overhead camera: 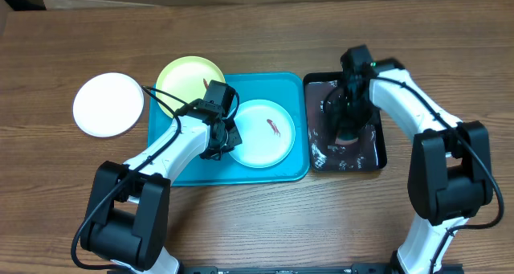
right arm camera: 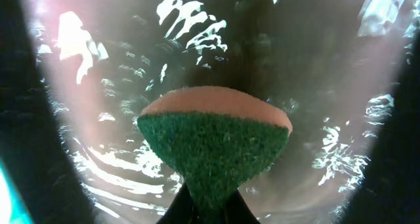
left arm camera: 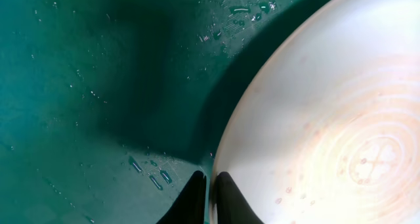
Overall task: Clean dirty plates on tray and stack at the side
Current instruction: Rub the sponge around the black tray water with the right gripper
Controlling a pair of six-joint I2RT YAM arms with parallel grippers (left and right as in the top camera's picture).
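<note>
one white plate (overhead camera: 104,105) is set aside, seemingly clean; two are left smeared. the blue plate (overhead camera: 265,137) is pinched by the left gripper (left arm camera: 211,194), a sponge (right arm camera: 213,145) by the right gripper (right arm camera: 210,211).

Black tray (overhead camera: 371,155): landmark; glossy, narrow, rect., rounded corners, lying flat on table.
Table (overhead camera: 265,226): brown wood-grain, under black tray & showing on three sides of it.
Sponge (right arm camera: 213,152): over black tray's middle; green scourer face twd wrist cam, pinkish foam layer behind it; touching tray floor or not, can't tell.
Water (right arm camera: 190,27): streaks & drops across black tray's floor, bright glare off them; in overhead view most show nr its near-side edge.
</note>
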